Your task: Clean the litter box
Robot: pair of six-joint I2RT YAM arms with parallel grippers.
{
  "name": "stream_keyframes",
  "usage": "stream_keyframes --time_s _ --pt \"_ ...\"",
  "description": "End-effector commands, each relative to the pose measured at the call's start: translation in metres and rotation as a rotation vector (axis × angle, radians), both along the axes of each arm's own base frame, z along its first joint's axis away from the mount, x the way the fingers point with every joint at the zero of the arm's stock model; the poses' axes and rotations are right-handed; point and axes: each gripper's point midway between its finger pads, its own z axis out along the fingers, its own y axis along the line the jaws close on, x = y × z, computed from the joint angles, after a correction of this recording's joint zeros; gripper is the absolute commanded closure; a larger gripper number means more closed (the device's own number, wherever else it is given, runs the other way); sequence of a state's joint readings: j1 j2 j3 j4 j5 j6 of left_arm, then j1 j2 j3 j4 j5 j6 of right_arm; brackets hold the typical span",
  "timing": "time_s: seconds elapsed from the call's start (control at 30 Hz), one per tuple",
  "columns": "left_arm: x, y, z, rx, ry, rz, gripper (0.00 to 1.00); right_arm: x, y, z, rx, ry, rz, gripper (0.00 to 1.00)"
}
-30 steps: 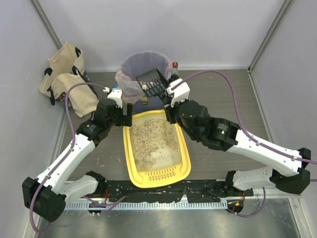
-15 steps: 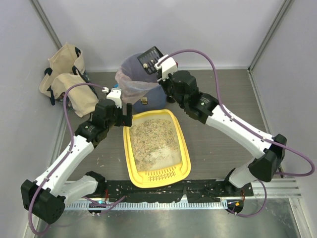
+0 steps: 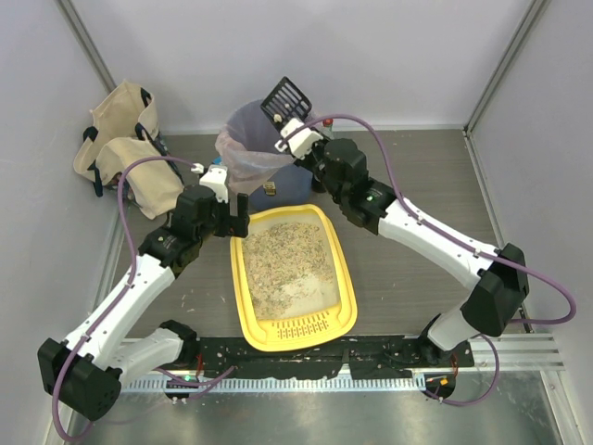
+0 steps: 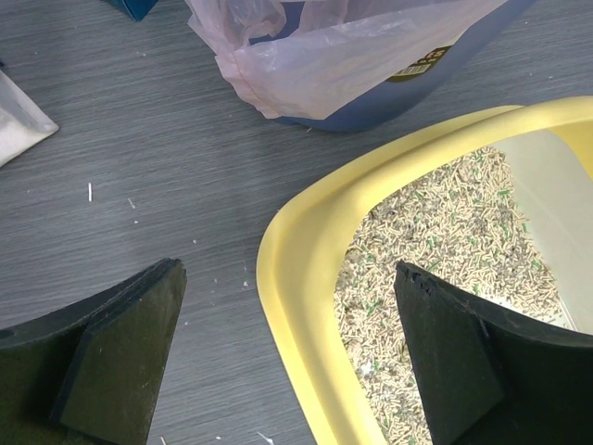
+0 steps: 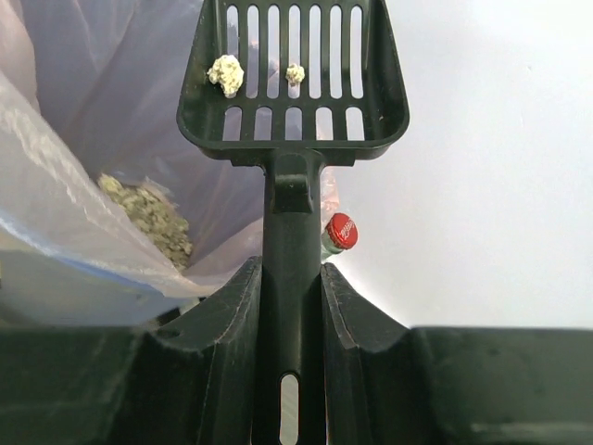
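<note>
The litter box (image 3: 296,343) lies in the middle of the surface, its slotted end toward the near edge and its far end just short of the bin (image 3: 230,144), which stands at the far edge. Beige granules cover most of its floor, with a bare patch on the right side. The left claw (image 4: 289,278) is spread wide over the box's far-left corner, one finger above the surface and the other above the granules. The right claw (image 5: 292,315) is clamped on the handle of a black scoop (image 5: 293,209), whose slotted head is raised above the bin and carries two pale clumps (image 5: 226,74). A bottle (image 5: 341,230) with a red cap stands beside the bin, and a bag (image 3: 116,139) sits in the far-left corner.
</note>
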State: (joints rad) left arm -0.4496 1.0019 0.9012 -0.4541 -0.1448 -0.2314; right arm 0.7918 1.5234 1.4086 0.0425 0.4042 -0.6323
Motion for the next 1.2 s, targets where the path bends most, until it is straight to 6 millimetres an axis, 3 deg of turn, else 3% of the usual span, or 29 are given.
stream_keyframes --time_s 0.0,0.13,0.63,1.17 --pt "0.005 -0.004 0.031 -0.05 -0.077 -0.005 0.0 0.001 -0.004 0.028 -0.115 -0.178 0.022 0.99" --pt "0.005 -0.004 0.03 -0.051 -0.073 -0.006 0.0 0.0 -0.009 0.031 -0.25 -0.257 0.019 0.99" --pt "0.005 -0.005 0.029 -0.046 -0.068 -0.006 0.0 -0.008 -0.005 0.043 -0.444 -0.503 0.059 0.99" --pt "0.006 -0.004 0.025 -0.036 -0.057 -0.005 0.0 -0.025 -0.016 0.05 -0.767 -0.779 -0.074 0.99"
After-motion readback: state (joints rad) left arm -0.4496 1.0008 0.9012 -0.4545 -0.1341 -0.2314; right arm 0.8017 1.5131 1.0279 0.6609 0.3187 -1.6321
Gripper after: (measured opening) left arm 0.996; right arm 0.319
